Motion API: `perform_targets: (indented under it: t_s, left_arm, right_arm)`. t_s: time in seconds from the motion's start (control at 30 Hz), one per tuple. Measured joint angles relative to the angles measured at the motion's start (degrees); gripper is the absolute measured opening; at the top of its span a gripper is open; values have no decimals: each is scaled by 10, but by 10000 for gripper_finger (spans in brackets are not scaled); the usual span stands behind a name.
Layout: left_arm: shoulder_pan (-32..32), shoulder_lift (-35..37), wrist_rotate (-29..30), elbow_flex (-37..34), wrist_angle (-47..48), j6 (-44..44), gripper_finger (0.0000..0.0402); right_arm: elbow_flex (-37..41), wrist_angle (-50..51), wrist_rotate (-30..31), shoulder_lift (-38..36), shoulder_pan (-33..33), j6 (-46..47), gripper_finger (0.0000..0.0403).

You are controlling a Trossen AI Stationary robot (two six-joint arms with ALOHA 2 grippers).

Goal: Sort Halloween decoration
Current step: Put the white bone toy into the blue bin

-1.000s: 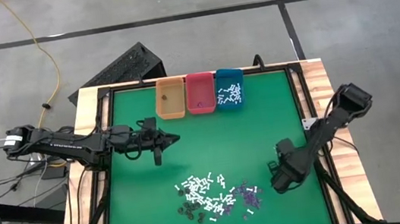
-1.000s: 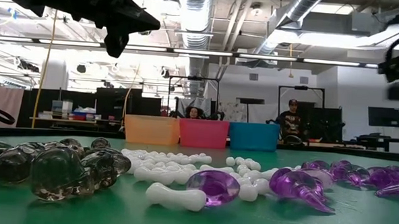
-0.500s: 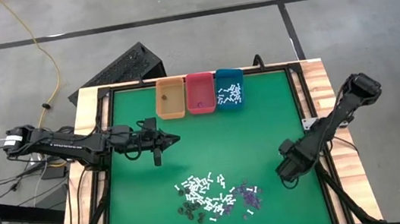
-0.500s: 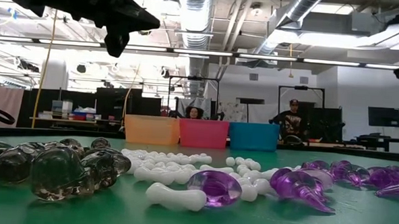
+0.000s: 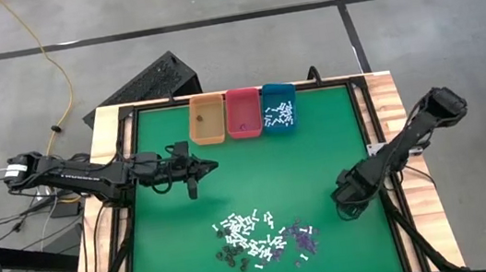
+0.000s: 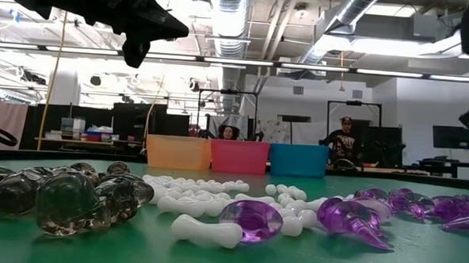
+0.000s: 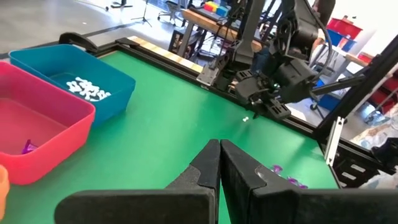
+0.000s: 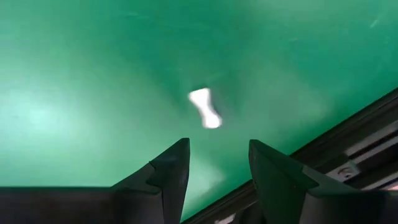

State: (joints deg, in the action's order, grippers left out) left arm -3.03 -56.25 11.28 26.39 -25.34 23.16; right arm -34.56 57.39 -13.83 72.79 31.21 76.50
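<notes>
The Halloween decoration lies as a pile of tiny white, purple and dark pieces (image 5: 260, 239) on the green mat near the front edge, and it fills the foreground of the low view (image 6: 215, 206). One white piece (image 8: 206, 107) shows alone on the mat by the right rail, also seen in the left wrist view (image 7: 246, 118). My right gripper (image 8: 214, 146) points down just above it, open, with nothing between its fingers (image 5: 348, 199). My left gripper (image 5: 205, 167) hovers level over the left half of the mat, shut and empty (image 7: 219, 149).
Three bins stand at the far edge: an orange bin (image 5: 207, 120), a pink bin (image 5: 243, 113) and a blue bin (image 5: 278, 106) with white pieces in it. A black rail (image 8: 348, 149) borders the mat beside my right gripper. People sit in the room beyond the table (image 6: 343, 140).
My right gripper has shifted a little toward the table's front right and has turned about its wrist. The pile and my left arm have kept still.
</notes>
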Motion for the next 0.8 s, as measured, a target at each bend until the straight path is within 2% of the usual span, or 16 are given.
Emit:
perform_targets:
  t_s: [0.33,0.53,0.63,0.8]
  left_arm:
    - [0,0,26,0,1,0,0]
    - [0,0,30,0,1,0,0]
    - [0,0,31,0,1,0,0]
    - [0,0,31,0,2,0,0]
  right_arm:
    - [32,-80,1,0,-21,-66,195]
    - [40,-81,0,0,-46,-89,185]
    - [40,-80,-8,0,-56,-92,157]
    - [41,-80,-9,0,-62,-95,76]
